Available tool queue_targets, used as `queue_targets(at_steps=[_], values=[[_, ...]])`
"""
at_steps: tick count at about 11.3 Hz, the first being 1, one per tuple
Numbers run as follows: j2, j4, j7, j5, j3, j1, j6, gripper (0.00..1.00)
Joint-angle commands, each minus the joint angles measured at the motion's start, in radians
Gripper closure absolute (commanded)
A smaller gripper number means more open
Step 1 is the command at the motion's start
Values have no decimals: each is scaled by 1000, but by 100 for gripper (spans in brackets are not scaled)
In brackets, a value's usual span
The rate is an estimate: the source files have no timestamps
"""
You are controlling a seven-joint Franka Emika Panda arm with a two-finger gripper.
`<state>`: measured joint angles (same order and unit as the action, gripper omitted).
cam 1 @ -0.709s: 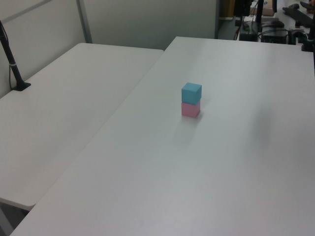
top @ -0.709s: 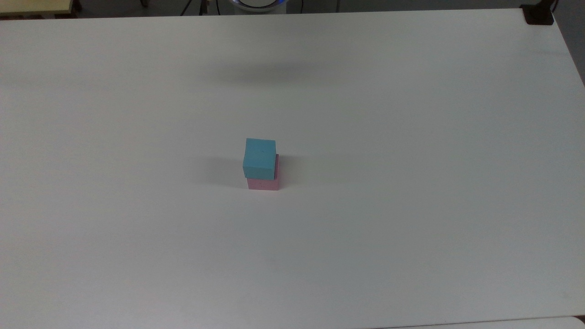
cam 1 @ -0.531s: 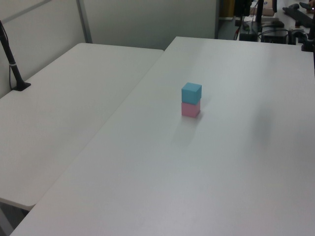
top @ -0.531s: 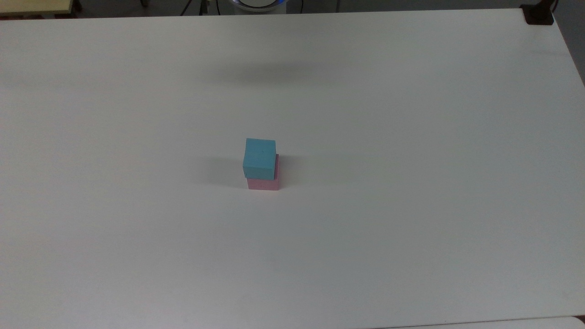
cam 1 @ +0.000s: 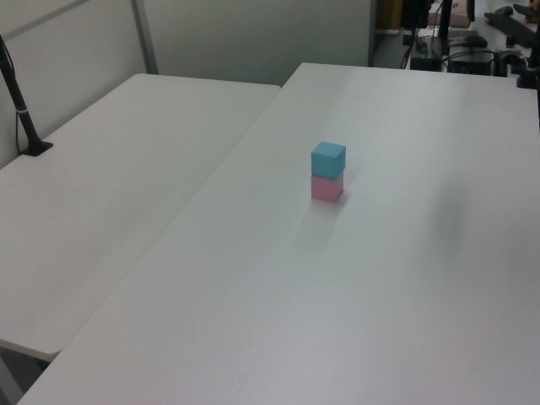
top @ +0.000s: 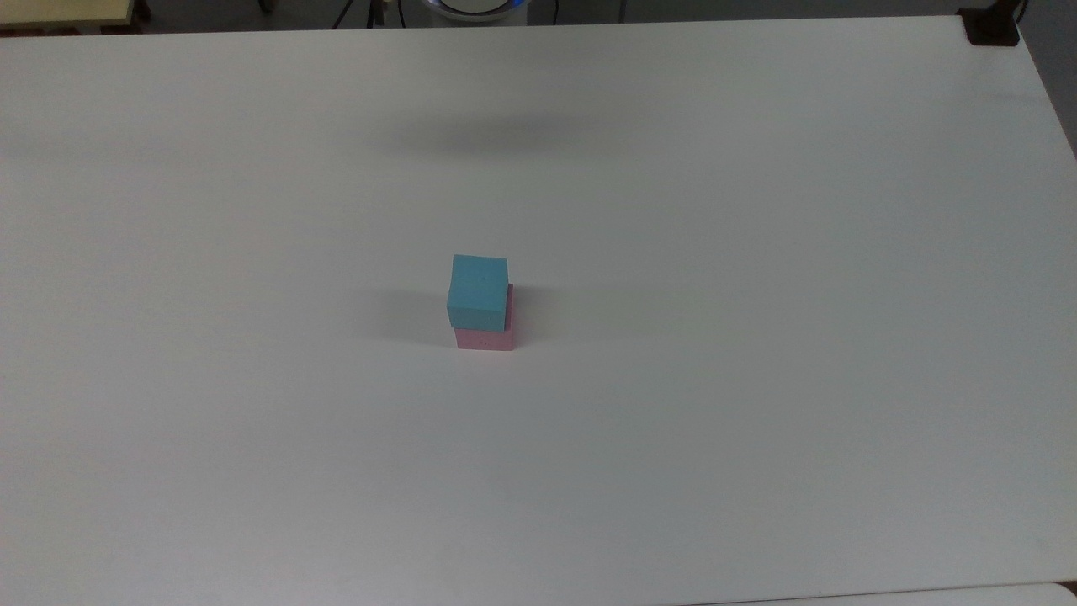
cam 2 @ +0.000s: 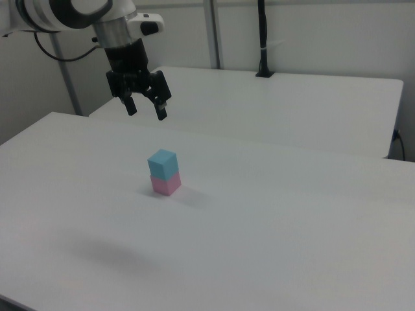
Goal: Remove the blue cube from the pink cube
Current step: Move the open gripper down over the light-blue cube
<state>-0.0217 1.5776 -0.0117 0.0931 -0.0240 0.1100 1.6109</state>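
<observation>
The blue cube (cam 2: 162,162) sat on the pink cube (cam 2: 166,184), far from every table (cam 2: 292,214) edge. The gripper (cam 2: 145,109) hung spread apart at 11 o'clock.

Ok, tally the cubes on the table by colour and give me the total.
Blue cube: 1, stacked on the pink one.
Pink cube: 1, resting on the white table.
Total: 2 cubes.
</observation>
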Motion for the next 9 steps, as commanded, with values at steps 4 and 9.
queue_targets(at_steps=[4, 9], values=[[-14, 18, -17, -3, 12, -13, 9, 0], [29, 19, -89, -7, 12, -12, 46, 0]])
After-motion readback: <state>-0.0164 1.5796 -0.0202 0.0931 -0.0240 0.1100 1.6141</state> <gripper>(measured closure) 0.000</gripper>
